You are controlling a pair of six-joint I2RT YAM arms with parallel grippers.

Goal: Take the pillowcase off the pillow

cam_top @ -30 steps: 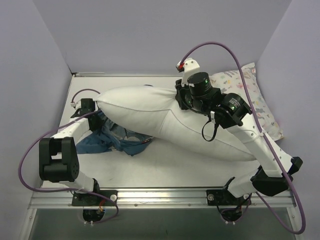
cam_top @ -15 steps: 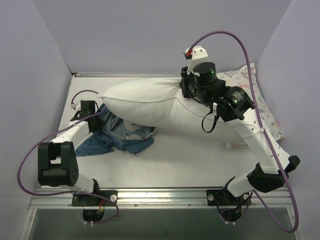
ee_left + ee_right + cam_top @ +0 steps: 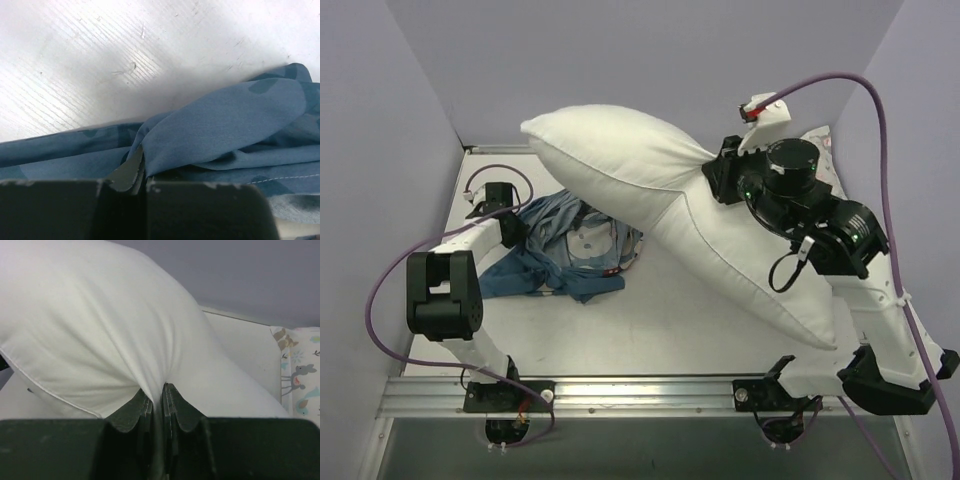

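Here the pillowcase (image 3: 570,250) lies as one crumpled dark-blue heap on the left part of the table (image 3: 670,330), just beside and partly under the raised end of the pillow (image 3: 620,160). We cannot tell whether the two touch where they overlap in the top view. Its print shows only as a pale round patch among the folds, and we can read no letters on it. The left gripper (image 3: 142,175) sits low at the heap's left edge, its jaws closed tight on a fold of the blue cloth. Most of the heap is cut off in the left wrist view.

The plain white pillow hangs clear above the table, slanting from the far left down to the near right. The right gripper (image 3: 162,390) pinches a pleat of its cover near the middle, jaws nearly together. The right arm hides part of the pillow's lower end.

We count two pillows. The second pillow (image 3: 828,152), patterned with small animals and leaves, lies at the far right, mostly hidden behind the right arm.
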